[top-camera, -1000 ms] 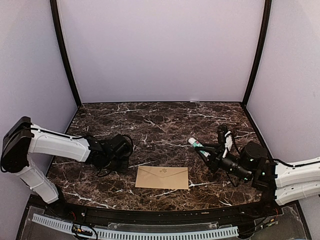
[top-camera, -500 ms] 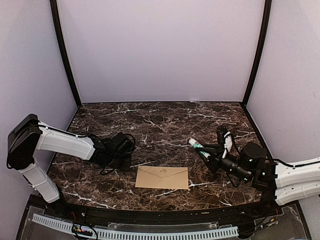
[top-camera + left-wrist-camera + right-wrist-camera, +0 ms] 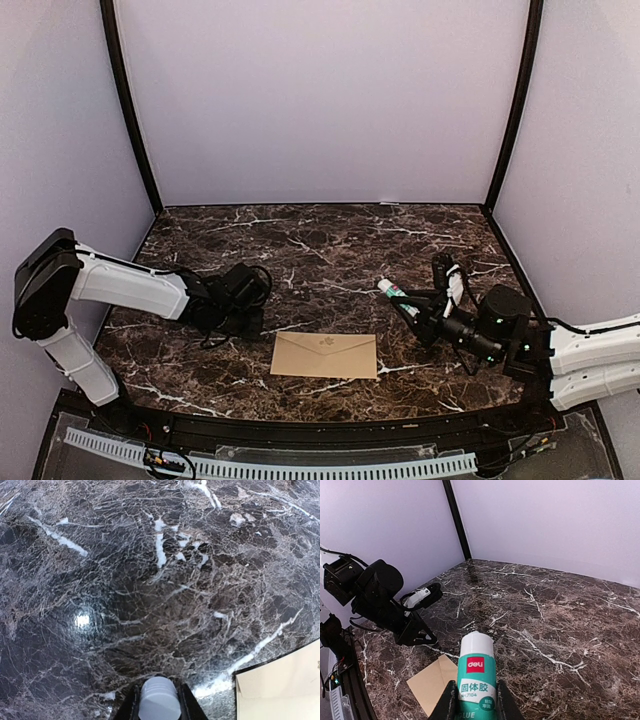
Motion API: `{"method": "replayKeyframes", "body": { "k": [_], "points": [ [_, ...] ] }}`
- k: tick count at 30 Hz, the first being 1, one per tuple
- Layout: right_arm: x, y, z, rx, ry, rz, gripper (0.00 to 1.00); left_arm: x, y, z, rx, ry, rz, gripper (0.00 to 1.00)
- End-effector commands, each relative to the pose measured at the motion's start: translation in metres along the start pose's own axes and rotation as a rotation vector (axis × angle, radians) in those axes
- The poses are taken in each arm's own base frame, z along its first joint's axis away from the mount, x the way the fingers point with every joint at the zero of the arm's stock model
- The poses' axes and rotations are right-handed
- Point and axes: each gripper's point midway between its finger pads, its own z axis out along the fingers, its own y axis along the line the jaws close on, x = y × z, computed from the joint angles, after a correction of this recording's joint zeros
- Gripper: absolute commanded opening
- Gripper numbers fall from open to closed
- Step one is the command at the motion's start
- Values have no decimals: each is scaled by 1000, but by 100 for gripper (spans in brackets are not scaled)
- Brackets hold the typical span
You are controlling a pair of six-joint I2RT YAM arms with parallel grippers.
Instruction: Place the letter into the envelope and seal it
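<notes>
The brown envelope (image 3: pixel 325 355) lies flat near the table's front middle, its pointed flap folded down; a corner shows in the left wrist view (image 3: pixel 280 690) and part in the right wrist view (image 3: pixel 432 682). The letter is out of view. My left gripper (image 3: pixel 228 320) rests low on the table just left of the envelope, shut on a small white cap (image 3: pixel 159 700). My right gripper (image 3: pixel 425 312) hovers right of the envelope, shut on a green-and-white glue stick (image 3: pixel 476 675) whose white end points toward the table's middle (image 3: pixel 397 294).
The dark marble table (image 3: pixel 330 250) is enclosed by pale walls with black corner posts (image 3: pixel 128 110). A black rail runs along the front edge (image 3: pixel 300 435). The left arm (image 3: pixel 375 595) shows in the right wrist view.
The left arm has shifted slightly right, its gripper staying low beside the envelope. The right arm with the glue stick has barely moved.
</notes>
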Motion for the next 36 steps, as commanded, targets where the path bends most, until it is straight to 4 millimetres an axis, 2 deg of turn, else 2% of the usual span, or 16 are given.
{"method": "replayKeyframes", "body": {
  "k": [1, 7, 11, 13, 14, 17, 21, 22, 25, 30, 36],
  "points": [
    [-11, 0, 1, 5, -41, 5, 0, -21, -8, -21, 59, -58, -12, 11],
    [-16, 6, 2, -22, -53, 4, 0, -32, -20, -41, 146, -91, -5, 11],
    [-21, 21, 3, -105, -73, -13, 0, -47, -49, -67, 325, -134, 17, 11],
    [-26, 29, 3, -147, -89, -24, 0, -59, -67, -86, 440, -176, 31, 11],
    [-30, 33, 3, -170, -102, -29, 0, -66, -82, -103, 535, -199, 41, 12],
    [-41, 49, 3, -248, -133, -48, 0, -87, -106, -144, 705, -275, 56, 12],
    [-52, 70, 3, -356, -155, -78, 0, -98, -139, -194, 956, -298, 96, 12],
    [-55, 74, 3, -375, -161, -86, 0, -99, -143, -201, 995, -302, 101, 12],
    [-67, 84, 1, -418, -187, -103, 0, -102, -161, -241, 1191, -312, 128, 12],
    [-84, 98, 0, -481, -215, -116, 0, -105, -173, -280, 1374, -325, 168, 13],
    [-92, 101, 8, -480, -218, -109, 0, -102, -176, -303, 1484, -313, 181, 14]
  ]
}}
